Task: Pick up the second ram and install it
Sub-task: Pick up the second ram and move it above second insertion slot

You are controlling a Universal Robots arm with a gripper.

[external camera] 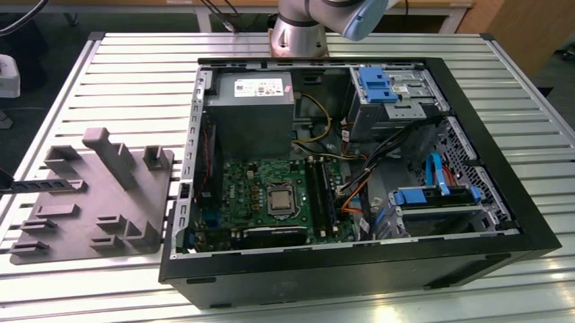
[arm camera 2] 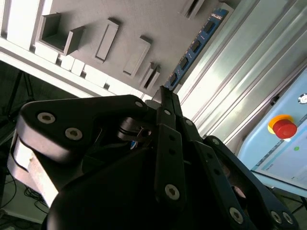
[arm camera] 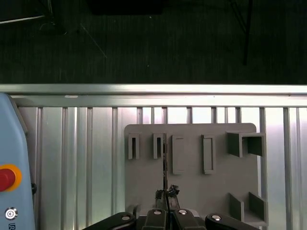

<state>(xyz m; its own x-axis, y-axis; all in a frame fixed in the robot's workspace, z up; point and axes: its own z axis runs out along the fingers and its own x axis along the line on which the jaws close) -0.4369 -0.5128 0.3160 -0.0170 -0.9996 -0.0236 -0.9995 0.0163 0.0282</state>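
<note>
- Ribbed metal surface (external camera: 126, 74) carries a gray fixture (external camera: 99, 195) and, at the exterior view's right of it, an open computer case (external camera: 359, 269).
- Fingers (arm camera 2: 166, 115) are pressed together on one end of the ram (arm camera 2: 194, 48), pinching it.
- In the first wrist view the ram (arm camera: 165, 167) shows edge-on over the fixture (arm camera: 192, 191), beside a slot; I cannot tell whether they touch.

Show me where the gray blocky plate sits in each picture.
Exterior view: the gray fixture lies on the slatted table, on the exterior view's left.
First wrist view: fixture beyond the end effector, which grips the second ram.
Second wrist view: fixture past the end effector, alongside the second ram.
Shared landmark: the slatted table.
</note>
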